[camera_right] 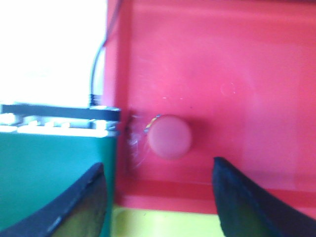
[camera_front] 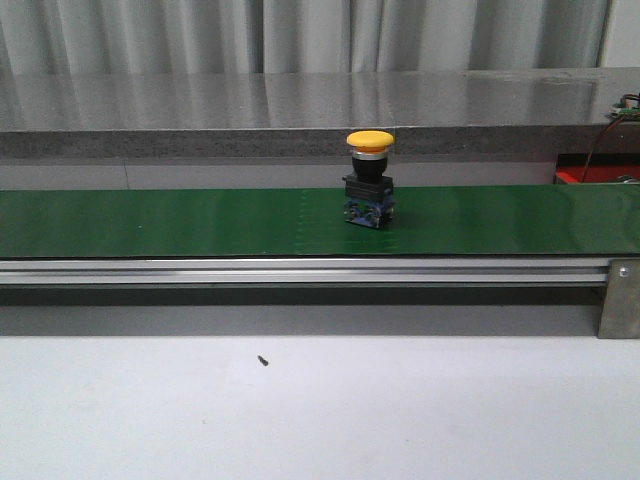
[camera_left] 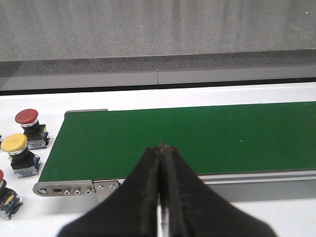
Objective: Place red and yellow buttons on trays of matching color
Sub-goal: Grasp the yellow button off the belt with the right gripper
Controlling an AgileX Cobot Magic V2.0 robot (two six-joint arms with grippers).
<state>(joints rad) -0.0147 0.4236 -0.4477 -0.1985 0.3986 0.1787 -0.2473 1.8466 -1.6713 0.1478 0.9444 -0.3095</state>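
In the front view, a yellow button stood upright on the green belt, probably riding along to be picked off; no arm showed there.

In the left wrist view, the left gripper hung above the belt's near edge with its jaws pressed together, holding nothing. Beside the belt's end, spare red and yellow buttons waited on the worktop.

In the right wrist view, the right gripper hovered with jaws wide apart over the red tray, where a red button already sat near the wall. A yellow surface, likely the yellow tray, showed beside it.
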